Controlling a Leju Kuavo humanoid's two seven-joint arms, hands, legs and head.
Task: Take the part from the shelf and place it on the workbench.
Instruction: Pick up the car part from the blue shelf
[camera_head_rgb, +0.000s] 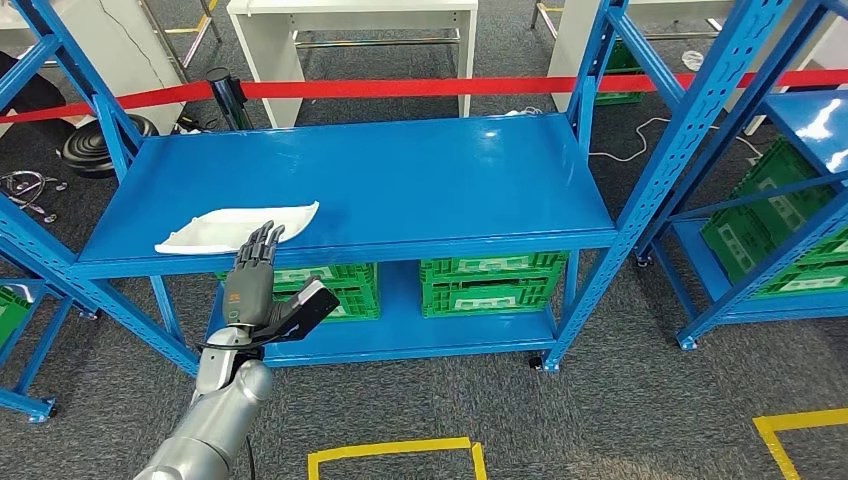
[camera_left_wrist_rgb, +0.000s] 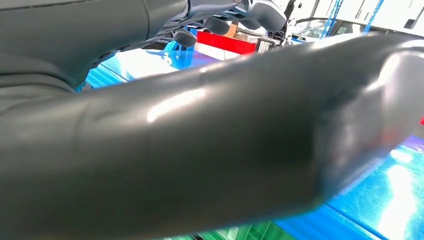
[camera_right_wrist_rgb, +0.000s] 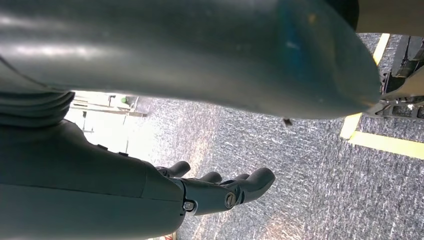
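Head view: left hand (camera_head_rgb: 252, 285), fingers (camera_head_rgb: 262, 240) spread, reaching over flat white moulded plastic part (camera_head_rgb: 235, 228) lying on blue metal shelf (camera_head_rgb: 400, 180), fingertips overlapping its near edge; contact unclear. Right hand (camera_right_wrist_rgb: 200, 192) hanging over carpet, fingers loosely apart.

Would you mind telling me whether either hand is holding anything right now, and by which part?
Nothing is held. The left hand reaches toward the white part on the blue shelf, fingers extended; the right hand hangs over the carpet.
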